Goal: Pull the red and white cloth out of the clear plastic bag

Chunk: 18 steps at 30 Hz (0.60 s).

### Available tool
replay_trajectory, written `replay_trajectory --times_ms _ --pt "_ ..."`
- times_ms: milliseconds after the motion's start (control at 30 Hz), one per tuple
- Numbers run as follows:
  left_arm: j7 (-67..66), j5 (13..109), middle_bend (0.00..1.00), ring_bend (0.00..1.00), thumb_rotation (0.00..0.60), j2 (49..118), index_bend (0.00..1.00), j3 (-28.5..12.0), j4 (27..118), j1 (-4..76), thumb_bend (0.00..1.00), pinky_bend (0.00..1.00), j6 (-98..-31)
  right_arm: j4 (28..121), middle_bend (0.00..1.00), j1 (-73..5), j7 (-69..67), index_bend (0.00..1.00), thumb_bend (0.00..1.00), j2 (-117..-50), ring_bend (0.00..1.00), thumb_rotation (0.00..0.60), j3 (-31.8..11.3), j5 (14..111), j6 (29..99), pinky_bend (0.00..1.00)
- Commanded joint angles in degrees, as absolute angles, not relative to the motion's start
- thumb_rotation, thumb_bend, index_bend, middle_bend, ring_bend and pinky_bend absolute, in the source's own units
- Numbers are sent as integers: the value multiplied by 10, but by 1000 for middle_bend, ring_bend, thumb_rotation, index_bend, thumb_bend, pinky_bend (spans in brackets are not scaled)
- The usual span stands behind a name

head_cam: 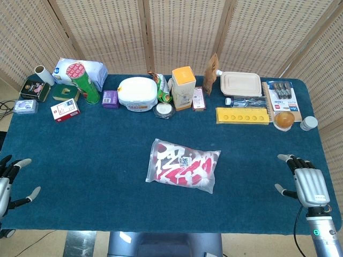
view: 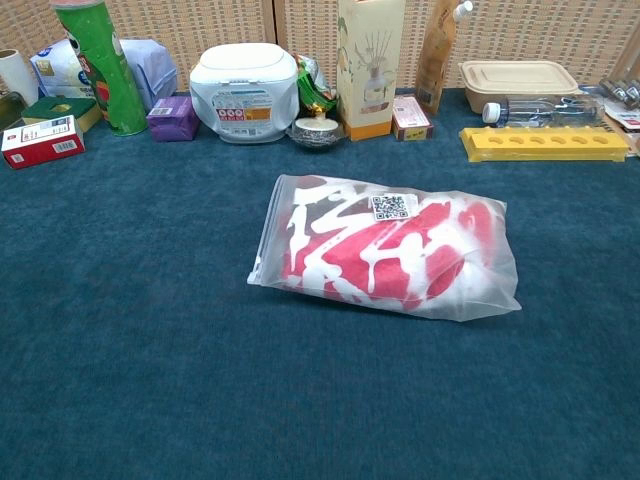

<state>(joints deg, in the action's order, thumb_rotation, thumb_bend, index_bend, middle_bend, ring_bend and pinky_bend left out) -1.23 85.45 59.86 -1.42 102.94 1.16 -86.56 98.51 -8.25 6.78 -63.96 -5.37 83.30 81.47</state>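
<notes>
both robot hand units idle: left robot hand (head_cam: 12, 179) at the near-left edge of the surface (head_cam: 96, 155), fingers spread, holding nothing; right robot hand (head_cam: 306, 182) at the near-right edge, fingers apart, also holding nothing. neither shows in chest view.

task item: clear plastic bag (view: 385, 245) lies flat at surface centre, well apart from both hands. red and white cloth (view: 370, 255) is fully inside, bunched, filling most of the bag. qr sticker (view: 390, 206) on the bag's top face. bag's left end looks like a straight flat edge, prob. the opening/seal; right end is rounded. cannot tell if the seal is shut.

step in hand (judged): approach, no contact yet. recommended:
- one hand pins the rounded end to the surface.
- other hand works the straight edge, pinches cloth only, not film.
- pull low and parallel to the surface so the bag doesn't lift w/ the cloth.

background: back row holds green tube can (head_cam: 86, 83), white tub (head_cam: 138, 93), yellow tray (head_cam: 242, 115), misc. boxes. well clear of the work zone.
</notes>
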Motion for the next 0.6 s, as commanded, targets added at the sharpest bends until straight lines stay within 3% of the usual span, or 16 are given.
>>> replay_trajectory --times_ms 33,600 --pt "-16 851 232 73 600 599 210 -14 1029 15 239 238 -859 985 295 -84 70 236 200 -639 326 600 -53 831 811 322" --pt "-8 857 232 73 600 581 210 -15 1044 16 239 238 -864 993 296 -88 65 236 201 -635 326 600 -55 838 811 322"
